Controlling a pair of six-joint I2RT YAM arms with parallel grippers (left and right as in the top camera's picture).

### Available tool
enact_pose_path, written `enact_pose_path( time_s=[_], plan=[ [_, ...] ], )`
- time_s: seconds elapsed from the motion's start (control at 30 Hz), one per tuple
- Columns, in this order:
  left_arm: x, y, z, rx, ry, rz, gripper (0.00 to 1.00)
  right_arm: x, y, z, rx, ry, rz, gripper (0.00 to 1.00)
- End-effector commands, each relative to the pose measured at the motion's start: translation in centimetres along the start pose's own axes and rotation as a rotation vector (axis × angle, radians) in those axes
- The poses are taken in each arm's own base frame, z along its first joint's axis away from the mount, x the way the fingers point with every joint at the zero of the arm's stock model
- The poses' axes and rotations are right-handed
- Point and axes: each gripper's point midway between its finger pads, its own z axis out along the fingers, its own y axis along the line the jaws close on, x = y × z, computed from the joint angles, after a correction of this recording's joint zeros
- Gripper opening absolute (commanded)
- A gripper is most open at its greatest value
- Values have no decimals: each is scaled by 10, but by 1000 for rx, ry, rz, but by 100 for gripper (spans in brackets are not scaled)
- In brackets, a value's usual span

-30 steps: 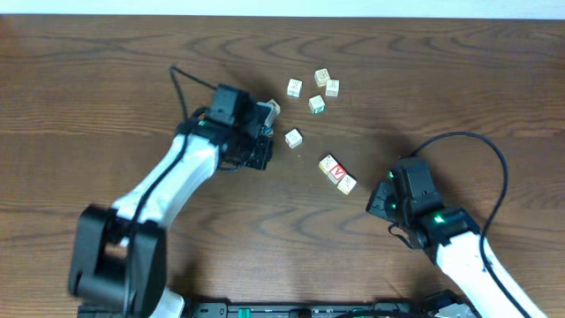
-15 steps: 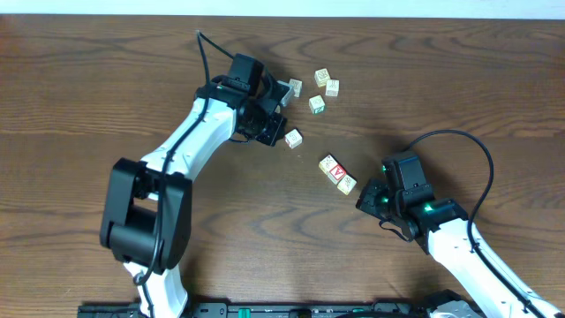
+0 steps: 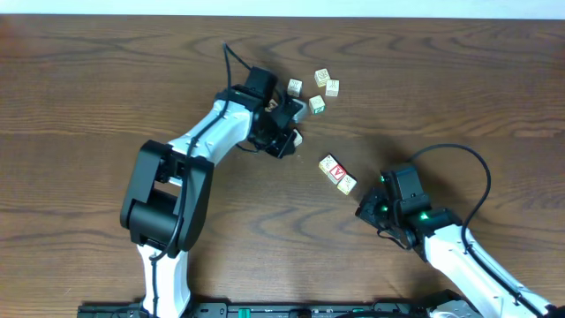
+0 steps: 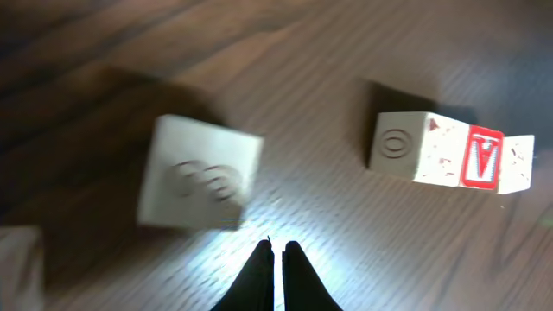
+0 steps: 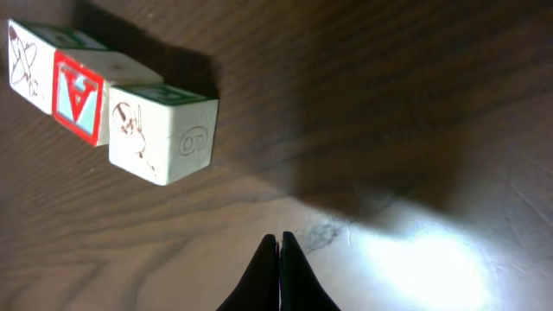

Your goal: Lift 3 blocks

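The left gripper (image 4: 278, 248) and right gripper (image 5: 278, 239) are both pinched shut on nothing. The three blocks (image 3: 336, 173) lie touching in a row between them, right of centre. I'd press the closed tips squarely on the two end faces, along the row's line, or it buckles.

**Blurred, Covered and Cropped**

In the left wrist view, the nearest pale cube (image 4: 200, 173) is smeared and its marks cannot be read; a second cube (image 4: 15, 266) is cut by the left edge. From overhead, that pale cube is largely covered by the left end effector (image 3: 287, 137). In the right wrist view, the row of three blocks (image 5: 82, 95) is wholly in view near the left edge.
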Motion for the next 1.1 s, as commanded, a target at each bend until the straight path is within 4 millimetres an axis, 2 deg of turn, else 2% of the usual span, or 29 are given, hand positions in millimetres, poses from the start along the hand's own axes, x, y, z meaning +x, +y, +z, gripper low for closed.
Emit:
enact_pose_path(
  time_s=[0.0, 0.13, 0.43, 0.67, 0.93, 1.07],
  plan=[
    [-12, -13, 0, 20, -25, 80, 7, -2, -3, 3, -6, -16, 45, 1],
    [-18, -16, 2, 18, -45, 104, 7, -4, -13, 7, 26, -49, 95, 1],
    [-27, -14, 4, 14, -78, 123, 7, -7, -16, 26, 41, -47, 105, 1],
    [-31, -12, 10, 21, -90, 129, 7, -7, -10, 41, 12, -25, 106, 1],
    [-35, -10, 15, 27, -107, 132, 7, -13, -2, 42, -22, -47, 100, 1],
    [-34, -10, 26, 64, -109, 106, 7, -15, 1, 41, -35, -56, 98, 1]
  ],
)
